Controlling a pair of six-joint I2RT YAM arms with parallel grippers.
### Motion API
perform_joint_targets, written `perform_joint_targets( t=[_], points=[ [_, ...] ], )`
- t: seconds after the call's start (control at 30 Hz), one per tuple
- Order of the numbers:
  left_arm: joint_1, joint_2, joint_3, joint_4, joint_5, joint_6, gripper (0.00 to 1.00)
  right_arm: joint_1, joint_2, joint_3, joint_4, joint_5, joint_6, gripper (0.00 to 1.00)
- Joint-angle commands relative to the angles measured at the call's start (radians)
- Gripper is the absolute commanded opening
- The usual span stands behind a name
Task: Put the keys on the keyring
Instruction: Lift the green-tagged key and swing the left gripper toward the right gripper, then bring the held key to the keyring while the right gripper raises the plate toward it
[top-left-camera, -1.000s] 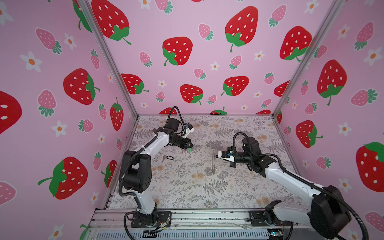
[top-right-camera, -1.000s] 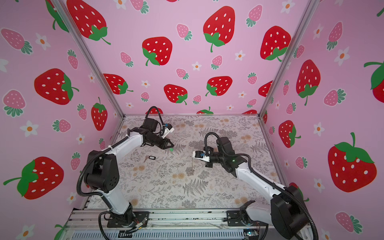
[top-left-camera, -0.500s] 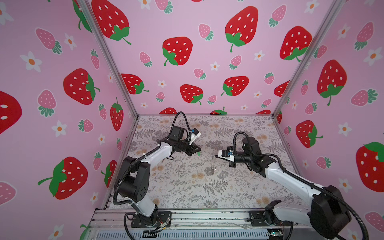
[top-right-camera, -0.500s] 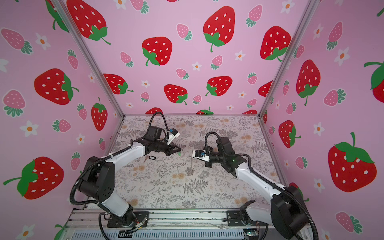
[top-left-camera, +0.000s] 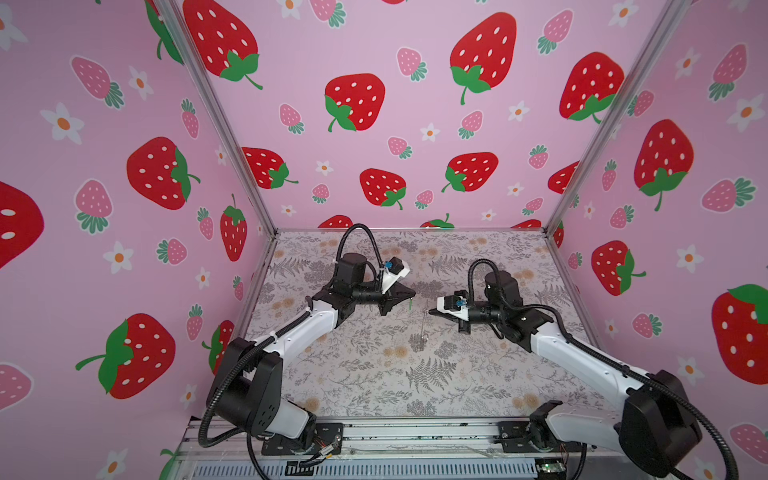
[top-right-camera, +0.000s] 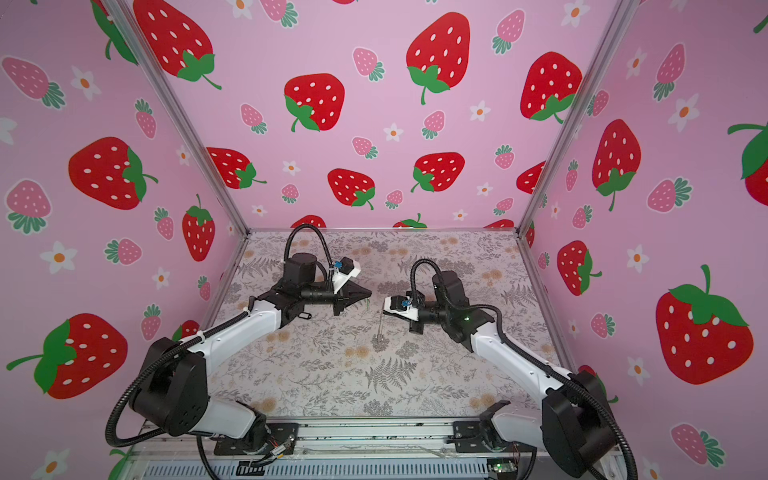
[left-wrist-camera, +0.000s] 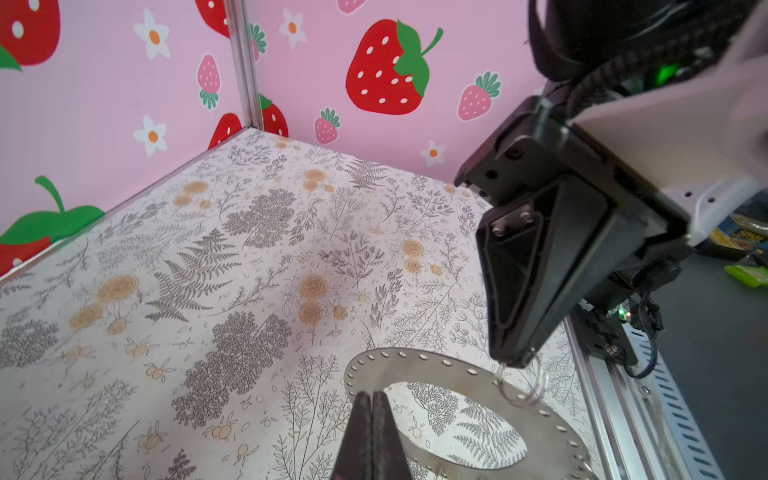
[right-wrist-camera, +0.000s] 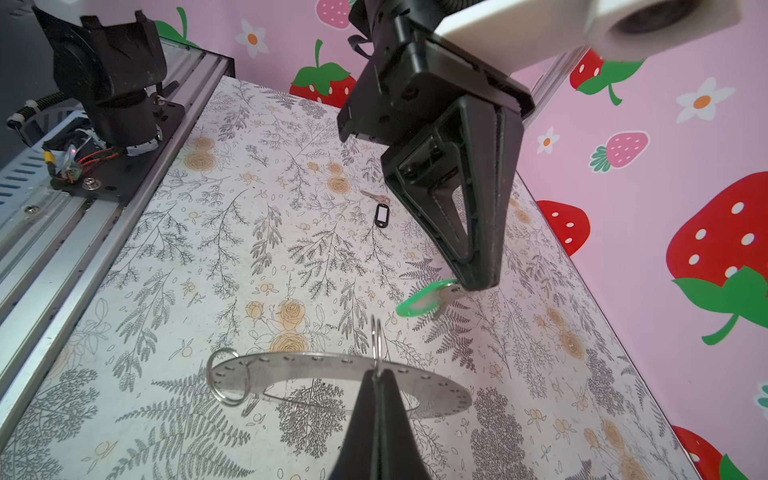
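Observation:
In the right wrist view my left gripper (right-wrist-camera: 478, 284) is shut on the green key (right-wrist-camera: 424, 299), whose tag sticks out from the tips. That key hangs just above the keyring (right-wrist-camera: 291, 368), apart from it. My right gripper (right-wrist-camera: 376, 374) is shut on a wire loop of the keyring and holds the grey ring off the table. The black key (right-wrist-camera: 381, 214) lies flat on the table beyond the left gripper. In both top views the two gripper tips (top-left-camera: 413, 294) (top-left-camera: 430, 311) nearly meet over the table's middle, with the keyring (top-right-camera: 379, 332) hanging edge-on. The left wrist view shows the keyring (left-wrist-camera: 436, 370) beyond shut jaws; the green key is hidden there.
The floral table (top-left-camera: 374, 374) is boxed in by pink strawberry walls on three sides. An aluminium rail (top-left-camera: 415, 436) with both arm bases runs along the front edge. A second wire loop (right-wrist-camera: 228, 380) hangs from the keyring's far end.
My left arm has swung from the back left toward the middle with the green key, ending tip to tip with the right gripper. The right gripper and keyring have stayed put.

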Motion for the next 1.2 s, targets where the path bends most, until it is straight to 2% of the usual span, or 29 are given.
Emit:
perform_joint_targets(
  t=[0.0,0.3,0.4,0.5,0.67,1.0,1.17],
  points=[
    [-0.007,-0.046,-0.023,0.063,0.072,0.103,0.00,-0.007,0.007,0.060,-0.045,-0.069,0.004,0.00],
    [-0.025,-0.097,-0.016,0.065,0.118,0.141,0.00,-0.010,0.036,0.133,-0.128,-0.107,0.036,0.00],
    [-0.030,-0.099,-0.006,0.048,0.140,0.149,0.00,-0.010,0.023,0.132,-0.124,-0.076,0.032,0.00],
    [-0.038,-0.106,0.004,0.015,0.145,0.170,0.00,-0.009,-0.049,0.040,0.009,0.026,0.019,0.00],
    [-0.049,-0.111,0.019,0.004,0.144,0.169,0.00,-0.007,-0.153,-0.110,0.211,0.110,-0.073,0.00],
    [-0.067,-0.123,0.047,-0.046,0.140,0.191,0.00,0.009,-0.211,-0.197,0.327,0.188,-0.221,0.00],
    [-0.079,-0.121,0.057,-0.051,0.138,0.185,0.00,0.013,-0.234,-0.225,0.377,0.231,-0.231,0.00]
  ],
)
